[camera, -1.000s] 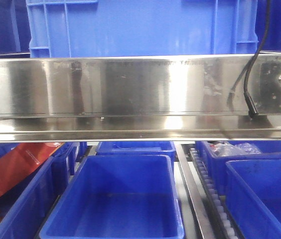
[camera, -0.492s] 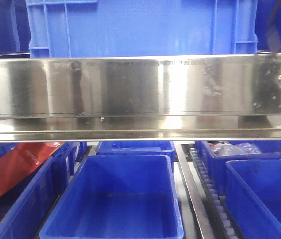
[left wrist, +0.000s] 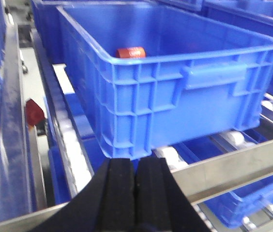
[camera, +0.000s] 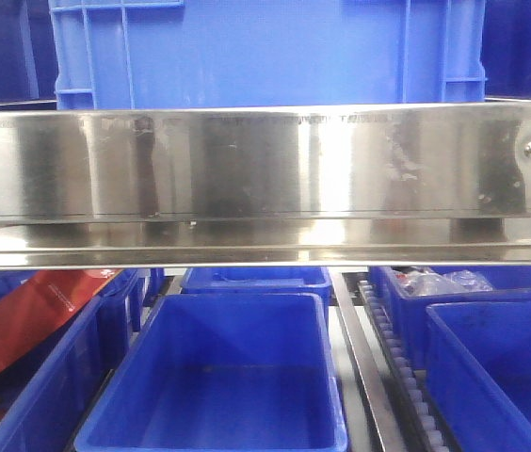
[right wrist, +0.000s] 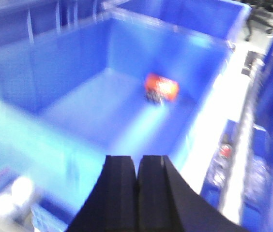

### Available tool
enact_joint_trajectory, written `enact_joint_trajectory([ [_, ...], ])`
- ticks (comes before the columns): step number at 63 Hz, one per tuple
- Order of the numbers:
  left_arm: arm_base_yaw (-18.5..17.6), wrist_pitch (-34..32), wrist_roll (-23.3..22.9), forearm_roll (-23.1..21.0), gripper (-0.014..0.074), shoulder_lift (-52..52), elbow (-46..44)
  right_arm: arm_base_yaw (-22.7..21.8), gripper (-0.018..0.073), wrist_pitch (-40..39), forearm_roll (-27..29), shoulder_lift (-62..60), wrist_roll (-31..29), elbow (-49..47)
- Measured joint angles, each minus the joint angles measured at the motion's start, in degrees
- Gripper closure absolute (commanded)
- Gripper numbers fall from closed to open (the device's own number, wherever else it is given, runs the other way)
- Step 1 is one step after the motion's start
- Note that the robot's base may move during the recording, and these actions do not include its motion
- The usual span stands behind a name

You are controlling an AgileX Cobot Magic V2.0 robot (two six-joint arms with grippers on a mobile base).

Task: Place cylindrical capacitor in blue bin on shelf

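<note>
The black cable has gone from before the shelf [camera: 265,174] rail.

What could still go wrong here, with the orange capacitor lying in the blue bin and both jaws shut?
1. The cylindrical capacitor lies on its side on the bin floor, so it may roll if the blue bin is jolted on its rollers.
2. The left gripper is held back from the steel rail; a careless approach might clip it.
3. The right wrist view is blurred, suggesting fast motion close to the bin wall.
</note>
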Motion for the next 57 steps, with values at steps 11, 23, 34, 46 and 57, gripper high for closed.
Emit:
enact_joint_trajectory([
  [11,0.0,-1.1,0.0,1.0,0.0708,0.0,0.0,0.0,0.0713,-7.5,-0.8,-12.5,0.0,17.0],
  [23,0.0,-1.3,0.0,1.3,0.0708,0.0,0.0,0.0,0.0713,-11.3,-1.0,-23.9,0.1,31.0],
  [34,0.0,-1.3,0.0,1.3,0.0708,0.0,0.0,0.0,0.0713,-15.0,-1.1,-33.6,0.1,43.1],
  [46,0.0,-1.3,0.0,1.3,0.0708,0.0,0.0,0.0,0.0713,-20.4,-1.1,-42.6,0.2,51.2],
  [57,0.0,-1.3,0.0,1.3,0.0708,0.0,0.0,0.0,0.0713,-21.4,-1.1,-45.7,0.2,52.0],
])
